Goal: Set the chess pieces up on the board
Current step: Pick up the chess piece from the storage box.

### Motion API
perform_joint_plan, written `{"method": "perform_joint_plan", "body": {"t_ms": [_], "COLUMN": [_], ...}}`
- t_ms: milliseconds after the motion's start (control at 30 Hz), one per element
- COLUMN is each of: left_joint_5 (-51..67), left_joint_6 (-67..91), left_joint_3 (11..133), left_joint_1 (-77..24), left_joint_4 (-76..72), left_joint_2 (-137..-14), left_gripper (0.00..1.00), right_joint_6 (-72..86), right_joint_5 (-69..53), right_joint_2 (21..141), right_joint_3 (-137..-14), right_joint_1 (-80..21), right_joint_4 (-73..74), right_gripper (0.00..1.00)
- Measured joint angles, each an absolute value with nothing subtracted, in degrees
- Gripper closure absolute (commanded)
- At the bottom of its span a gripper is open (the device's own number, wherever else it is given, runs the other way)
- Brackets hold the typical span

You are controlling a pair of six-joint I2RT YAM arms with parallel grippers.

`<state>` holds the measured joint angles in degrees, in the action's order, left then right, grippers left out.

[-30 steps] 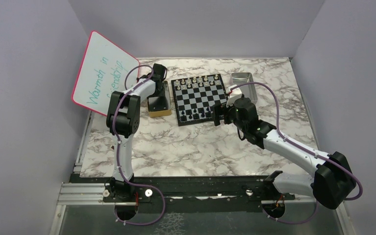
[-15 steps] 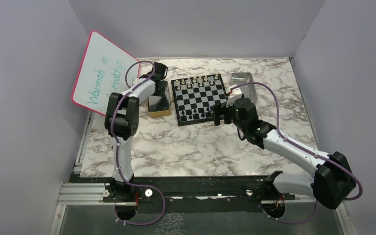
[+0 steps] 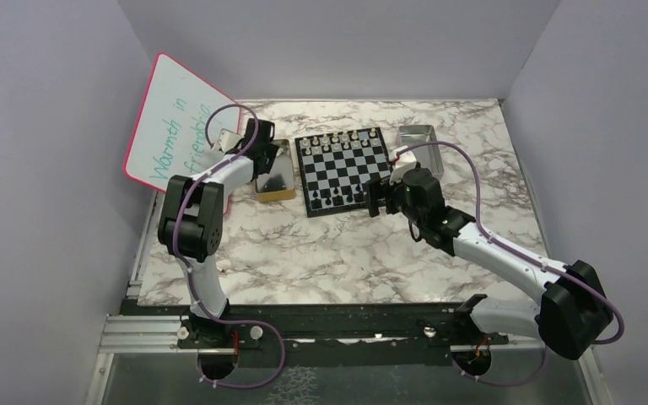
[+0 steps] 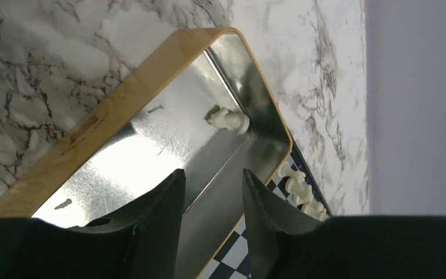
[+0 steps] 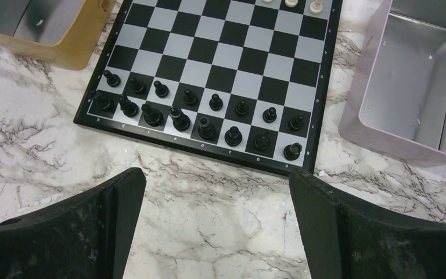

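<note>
hovering over tin (image 4: 122,87), left gripper (image 4: 212,177) narrowly parted, empty, likely for the lying pale piece (image 4: 227,120). parked below board (image 5: 226,58), right gripper (image 5: 215,180) wide.

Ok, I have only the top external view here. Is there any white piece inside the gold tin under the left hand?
Observer: Yes. The left wrist view shows one pale piece lying on its side in the gold tin, close to one inner wall.
Operator: And does the left hand hold something?
Observer: No. The left hand is open and empty above the tin floor, apart from that piece.
Operator: Is the black side complete?
Observer: In the right wrist view, sixteen black pieces fill the two rows of the board nearest the open right hand.
</note>
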<state>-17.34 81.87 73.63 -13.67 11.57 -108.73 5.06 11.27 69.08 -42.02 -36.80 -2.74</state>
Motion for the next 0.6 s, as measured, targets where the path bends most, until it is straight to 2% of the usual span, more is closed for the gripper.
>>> {"method": "perform_joint_plan", "body": {"t_ms": [267, 600], "left_joint_5": [-8.51, 8.67], "left_joint_6": [48.95, 12.12], "left_joint_3": [73.67, 89.65], "left_joint_1": [-12.4, -8.91], "left_joint_4": [2.46, 12.82], "left_joint_2": [-105.89, -107.53], "left_gripper": [0.58, 0.61], "right_joint_6": [5.06, 5.56], "right_joint_5": [11.27, 10.37], "right_joint_2": [69.01, 68.2], "right_joint_3": [-42.04, -42.04], "right_joint_1": [-36.8, -36.8], "right_joint_4": [-2.42, -2.42], "right_gripper": [0.0, 0.0]}}
